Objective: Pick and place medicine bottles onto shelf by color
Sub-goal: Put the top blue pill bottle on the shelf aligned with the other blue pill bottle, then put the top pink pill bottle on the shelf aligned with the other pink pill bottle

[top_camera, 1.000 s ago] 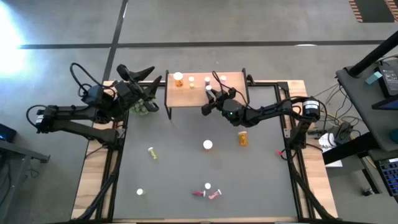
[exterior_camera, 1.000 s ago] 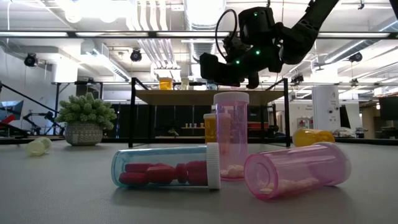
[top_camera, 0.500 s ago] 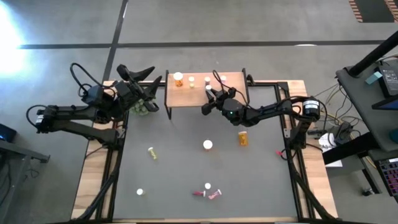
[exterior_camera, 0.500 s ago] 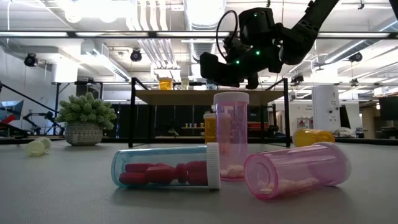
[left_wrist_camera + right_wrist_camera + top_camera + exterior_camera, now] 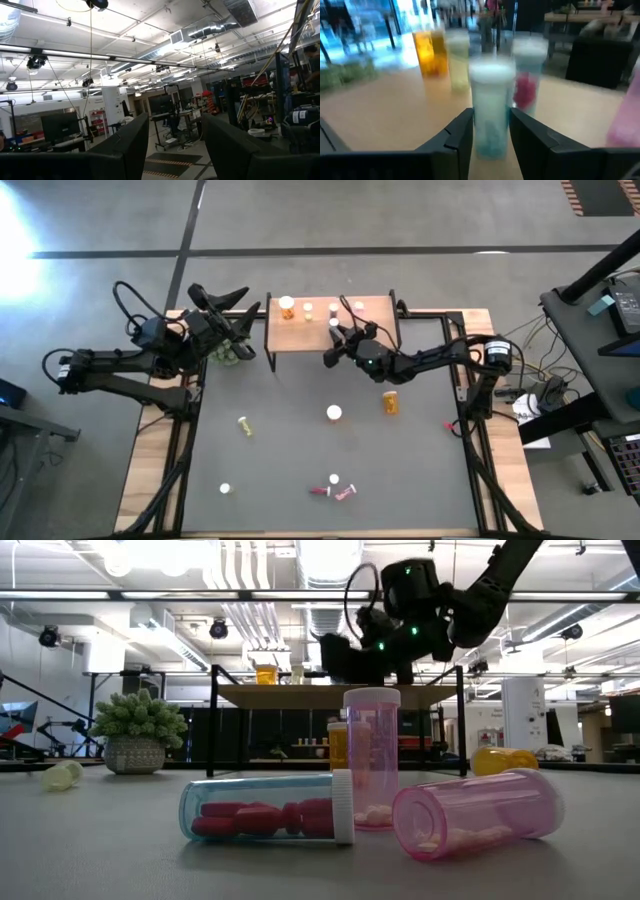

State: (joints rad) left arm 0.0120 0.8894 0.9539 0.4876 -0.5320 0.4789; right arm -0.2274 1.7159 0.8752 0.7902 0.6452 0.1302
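The shelf (image 5: 332,320) stands at the far edge of the table (image 5: 280,460), and everything else is placed here against it. The right gripper (image 5: 337,338) hangs over the shelf's front edge, near its middle. Between its two fingers (image 5: 455,137) stands a bluish bottle with a white cap (image 5: 491,112), upright on the shelf board; the fingers flank it closely, but I cannot tell whether they press on it or have just let go. On the board behind that bottle stand an orange bottle (image 5: 431,52), a pale yellowish bottle (image 5: 458,62) and a bottle with red contents (image 5: 526,75), all upright; a pink one (image 5: 625,120) shows at the board's edge. From above, the orange bottle sits at the shelf's left end (image 5: 287,306), with the smaller ones in a row to its right.

The left gripper (image 5: 232,298) waits off the shelf's left end, raised above a green plant (image 5: 232,350), its fingers (image 5: 127,150) apart with nothing between them.

On the table in front of the shelf lie an orange bottle (image 5: 390,401) and a white-capped one (image 5: 333,413) nearest it, a yellowish bottle (image 5: 244,425) farther off to the left, and at the near edge a white cap (image 5: 225,490) and a cluster of three: a bluish bottle on its side with red pills (image 5: 265,810), a pink upright one (image 5: 371,755), and a pink one lying down (image 5: 478,812).
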